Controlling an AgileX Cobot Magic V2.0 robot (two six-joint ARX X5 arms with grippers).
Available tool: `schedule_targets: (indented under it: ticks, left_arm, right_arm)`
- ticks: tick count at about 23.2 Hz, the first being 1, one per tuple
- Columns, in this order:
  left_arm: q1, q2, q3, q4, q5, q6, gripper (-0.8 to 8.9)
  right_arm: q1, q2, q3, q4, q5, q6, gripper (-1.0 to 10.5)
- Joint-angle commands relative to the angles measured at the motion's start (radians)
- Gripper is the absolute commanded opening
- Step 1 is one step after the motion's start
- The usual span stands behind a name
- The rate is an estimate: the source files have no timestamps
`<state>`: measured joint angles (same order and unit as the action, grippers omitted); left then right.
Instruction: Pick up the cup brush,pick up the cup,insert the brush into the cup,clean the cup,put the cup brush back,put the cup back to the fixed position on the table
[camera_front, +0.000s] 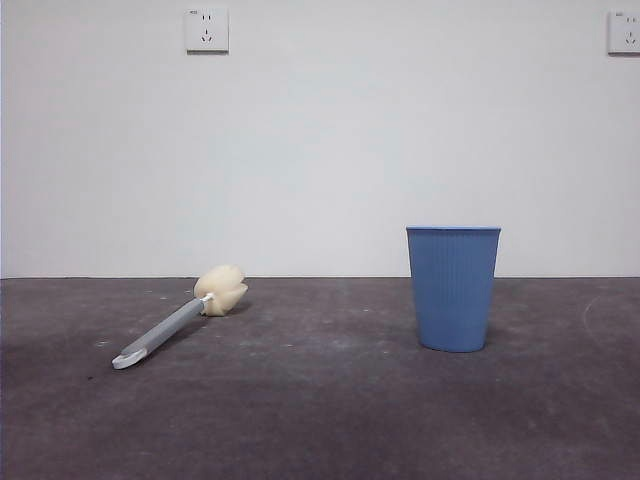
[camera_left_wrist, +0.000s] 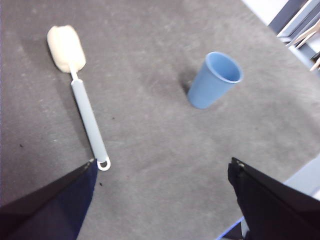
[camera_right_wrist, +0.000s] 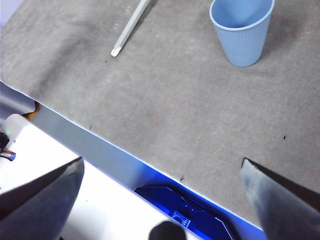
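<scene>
Dark grey matte tabletop, mottled with pale scuffs, fills the foreground of the front view; this table is the largest thing here and carries both task items, well apart from each other.

Next in size is the cup, a blue ribbed plastic tumbler tapering toward its base, standing upright with its mouth open and nothing inside. Smaller is the cup brush, a slim grey handle with a white looped tip and a cream-yellow sponge head, lying flat on the table with the sponge end farther from the front camera.

Neither arm shows in the front view. The left gripper hovers above the table with its jaws spread wide and empty, both jaws still far from the brush. The right gripper hangs over the table's near edge, jaws likewise wide apart, holding nothing, with the cup well ahead of it.

Nothing has been picked up yet. The likely trouble: the thin handle lies flush on the table, so a shallow or off-centre pinch could roll it away. The light cup could tip if a jaw nudges its rim.
</scene>
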<state>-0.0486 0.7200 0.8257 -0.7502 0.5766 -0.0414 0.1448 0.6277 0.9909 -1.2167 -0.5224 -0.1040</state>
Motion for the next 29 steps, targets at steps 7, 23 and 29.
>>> schedule_targets:
  ticks: [7,23,29]
  left_arm:
    - [-0.237,0.370,0.014,0.257,-0.301,-0.078,4.39]
    - [-0.352,1.020,0.237,0.319,-0.581,-0.117,4.36]
    - [-0.357,1.034,0.237,0.315,-0.612,-0.119,3.37]
  right_arm:
    - [0.003,0.014,0.002,0.008,0.000,0.010,6.0]
    - [0.002,0.014,0.002,0.008,0.005,0.017,6.0]
    - [0.002,0.014,0.002,0.008,0.004,0.017,6.0]
